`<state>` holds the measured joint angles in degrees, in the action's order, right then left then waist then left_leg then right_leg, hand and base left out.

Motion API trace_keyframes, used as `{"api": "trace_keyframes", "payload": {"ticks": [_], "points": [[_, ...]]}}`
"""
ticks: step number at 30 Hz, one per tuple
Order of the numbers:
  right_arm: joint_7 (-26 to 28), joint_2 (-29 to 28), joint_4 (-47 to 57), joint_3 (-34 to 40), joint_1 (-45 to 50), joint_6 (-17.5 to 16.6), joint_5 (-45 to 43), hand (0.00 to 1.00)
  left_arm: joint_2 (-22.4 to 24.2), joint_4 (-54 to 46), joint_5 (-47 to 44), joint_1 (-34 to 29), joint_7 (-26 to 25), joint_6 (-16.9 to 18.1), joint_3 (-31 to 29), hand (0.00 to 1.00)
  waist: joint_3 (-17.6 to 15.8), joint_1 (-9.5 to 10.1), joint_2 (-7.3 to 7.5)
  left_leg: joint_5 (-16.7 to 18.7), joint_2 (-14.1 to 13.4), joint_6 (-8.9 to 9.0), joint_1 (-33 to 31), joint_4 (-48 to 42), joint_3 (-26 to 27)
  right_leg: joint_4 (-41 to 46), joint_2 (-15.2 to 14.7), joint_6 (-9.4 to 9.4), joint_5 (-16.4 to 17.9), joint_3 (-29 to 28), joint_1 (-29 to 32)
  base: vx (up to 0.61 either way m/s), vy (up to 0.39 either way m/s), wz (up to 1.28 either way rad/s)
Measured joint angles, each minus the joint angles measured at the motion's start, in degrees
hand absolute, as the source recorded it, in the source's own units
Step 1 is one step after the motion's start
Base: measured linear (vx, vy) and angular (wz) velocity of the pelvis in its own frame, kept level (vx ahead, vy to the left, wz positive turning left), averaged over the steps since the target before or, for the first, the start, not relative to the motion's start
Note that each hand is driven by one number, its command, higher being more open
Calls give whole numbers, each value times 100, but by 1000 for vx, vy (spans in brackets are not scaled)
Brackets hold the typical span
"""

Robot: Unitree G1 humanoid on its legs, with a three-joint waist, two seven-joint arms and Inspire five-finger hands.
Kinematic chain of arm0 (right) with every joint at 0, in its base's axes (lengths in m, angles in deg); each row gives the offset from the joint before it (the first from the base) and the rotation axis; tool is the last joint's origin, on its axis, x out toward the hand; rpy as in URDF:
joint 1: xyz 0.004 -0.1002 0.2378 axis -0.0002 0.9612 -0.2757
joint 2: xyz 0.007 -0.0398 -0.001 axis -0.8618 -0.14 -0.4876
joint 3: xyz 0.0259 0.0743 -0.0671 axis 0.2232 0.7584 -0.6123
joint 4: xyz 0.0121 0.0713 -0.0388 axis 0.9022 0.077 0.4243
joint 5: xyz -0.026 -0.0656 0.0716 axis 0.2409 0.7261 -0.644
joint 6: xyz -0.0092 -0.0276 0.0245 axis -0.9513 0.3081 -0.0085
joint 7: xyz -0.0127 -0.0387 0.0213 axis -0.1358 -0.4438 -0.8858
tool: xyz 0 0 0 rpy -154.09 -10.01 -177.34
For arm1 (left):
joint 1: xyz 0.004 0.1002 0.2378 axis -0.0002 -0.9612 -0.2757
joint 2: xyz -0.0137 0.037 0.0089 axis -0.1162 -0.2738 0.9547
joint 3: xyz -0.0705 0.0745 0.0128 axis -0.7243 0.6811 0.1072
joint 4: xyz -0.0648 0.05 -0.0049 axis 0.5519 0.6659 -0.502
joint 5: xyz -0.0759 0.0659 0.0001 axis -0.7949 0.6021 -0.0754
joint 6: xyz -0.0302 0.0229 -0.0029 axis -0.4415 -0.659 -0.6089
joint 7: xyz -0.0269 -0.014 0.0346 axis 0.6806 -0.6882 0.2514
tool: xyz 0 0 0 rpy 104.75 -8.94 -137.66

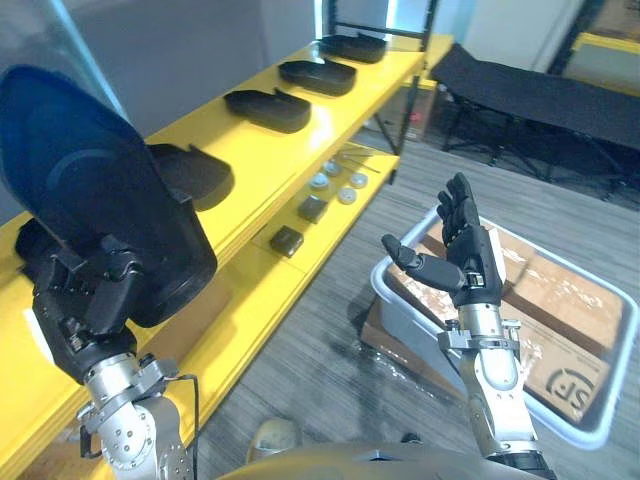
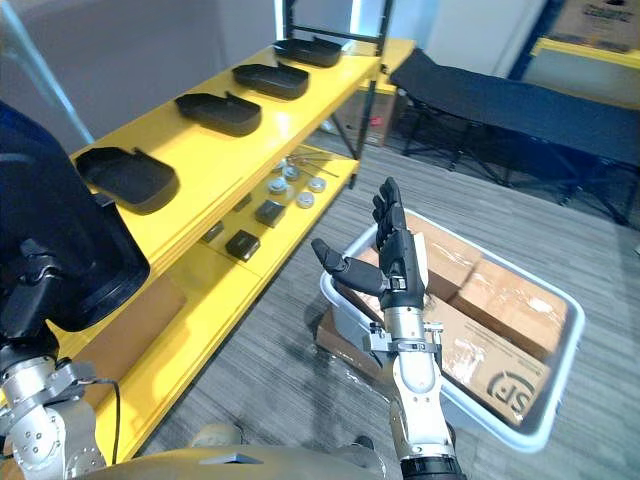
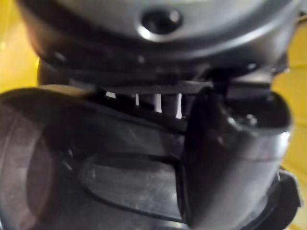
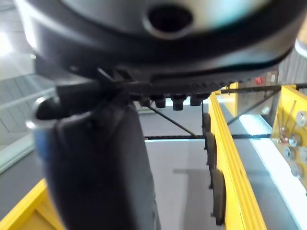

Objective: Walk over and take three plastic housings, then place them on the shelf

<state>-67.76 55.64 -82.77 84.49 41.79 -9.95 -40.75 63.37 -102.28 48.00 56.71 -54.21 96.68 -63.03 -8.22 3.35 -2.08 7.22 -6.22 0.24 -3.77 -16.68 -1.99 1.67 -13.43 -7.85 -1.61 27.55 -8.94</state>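
Furthest left and nearest the camera, the left hand (image 1: pixel 85 305) is raised with its fingers and thumb curled round the lower edge of a black plastic housing (image 1: pixel 95 180), which stands upright and tilts slightly back. The left wrist view shows the thumb (image 3: pixel 225 158) pressed against the dark shell.

Just beyond it runs a long yellow shelf (image 1: pixel 380 75) that stretches away toward the upper middle. On its top level lie four more black housings in a line, spaced apart, open side up: the nearest housing (image 1: pixel 195 175), the second housing (image 1: pixel 268 108), the third housing (image 1: pixel 318 75) and the farthest housing (image 1: pixel 355 45). On the lower level (image 1: pixel 250 285) sit four small dark blocks (image 1: pixel 287 240) and, a little farther along, a cluster of small round pale parts (image 1: pixel 338 185).

Right of centre, the right hand (image 1: pixel 465 250) is held up in the air with straight fingers spread and the thumb pointing toward the shelf; it holds nothing. Behind and below it a pale grey bin (image 2: pixel 340 315) stands on the grey floor, holding cardboard boxes (image 1: pixel 560 300). At the upper right stands a dark folding cot (image 1: pixel 540 90).
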Motion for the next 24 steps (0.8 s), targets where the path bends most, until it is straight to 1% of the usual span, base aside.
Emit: {"api": "trace_keyframes", "payload": {"ticks": [1,2,3,5,7,9,13,14,16,17,18,19,20,21,22,23,24], "points": [[-68,40,27,57,14,106,8,100,28,-73,-6,-69,202,0,-5,0,-65,99,-22,-56,-32,85,-6,6,86,85,-46,-16,52,158,-82,-12,32,87],[-133,32,42,33,46,210,60,100,39,-135,-6,-148,379,0,-25,0,-78,235,-39,-103,-3,183,-7,19,59,91,-63,-74,100,213,-146,-11,31,61],[-150,7,42,14,71,244,70,100,39,-170,-6,-172,444,0,-24,0,-78,288,-38,-116,23,229,1,69,13,92,-69,-106,124,206,-169,13,32,51],[-223,-106,44,-89,112,295,302,100,44,-318,-4,-307,664,0,-7,0,-82,297,-18,-188,78,349,6,200,37,122,-133,-141,162,204,-203,32,41,41],[-235,-151,46,-201,128,298,297,100,42,-340,-5,-340,859,0,-5,0,-89,289,-17,-205,136,389,0,202,69,126,-201,-147,166,183,-202,38,76,9],[-234,-152,49,-221,132,298,296,100,39,-341,-4,-325,967,0,43,0,-108,276,14,-204,170,412,8,202,116,131,-243,-132,152,145,-186,34,63,-7],[-209,-213,67,-313,134,298,296,100,33,-341,-3,-302,1081,-45,111,0,-181,248,135,-130,156,439,5,153,195,206,-267,-140,187,12,-88,40,33,-12],[-210,-230,67,-315,134,297,297,100,32,-341,-2,-291,1110,-108,117,0,-190,248,150,-54,150,445,-22,59,201,297,-291,-156,254,-8,-60,48,26,-4],[-215,-260,72,-311,120,296,298,100,31,-341,-3,-280,1148,-125,120,0,-188,253,160,136,155,439,-168,-244,176,548,-362,-183,419,-15,31,46,56,6],[-243,-303,72,-292,113,296,300,100,18,-353,-3,-257,1192,-125,117,0,-205,264,201,314,177,418,-311,-563,162,733,-470,-230,545,-12,86,42,148,18],[-259,-308,71,-267,123,296,301,100,-18,-371,-3,-244,1231,-125,116,0,-223,267,263,507,264,324,-393,-851,171,863,-583,-315,618,36,38,59,170,22],[-261,-309,74,-245,130,294,299,100,-39,-373,-3,-233,1269,-124,116,0,-217,240,251,610,328,212,-375,-916,162,1057,-624,-419,586,44,16,103,183,43],[-261,-260,76,-182,133,285,299,100,-57,-358,-1,-136,1345,-128,118,0,-248,179,199,776,403,185,-396,-1147,33,2115,-874,-126,620,-294,378,94,161,49],[-268,-275,72,-159,155,285,300,100,-84,-359,-2,-72,1385,-128,117,0,-248,140,200,823,449,145,-390,-1222,-57,2707,-954,99,499,-601,621,112,295,85],[-267,-335,73,-100,167,273,311,100,-224,-363,8,80,1427,-125,117,0,-238,72,239,859,559,82,-346,-1255,-280,3489,-965,542,26,-1191,982,90,279,101],[-264,-365,74,-6,150,162,309,100,-416,-367,17,283,1457,-118,119,0,-241,46,287,839,695,6,-254,-1208,-531,4037,-912,598,-699,-1725,1278,177,270,89],[-262,-365,74,4,149,148,310,100,-428,-368,16,295,1458,-117,119,0,-240,39,290,837,703,2,-248,-1204,-552,4083,-905,597,-778,-1757,1303,214,107,130]]}}
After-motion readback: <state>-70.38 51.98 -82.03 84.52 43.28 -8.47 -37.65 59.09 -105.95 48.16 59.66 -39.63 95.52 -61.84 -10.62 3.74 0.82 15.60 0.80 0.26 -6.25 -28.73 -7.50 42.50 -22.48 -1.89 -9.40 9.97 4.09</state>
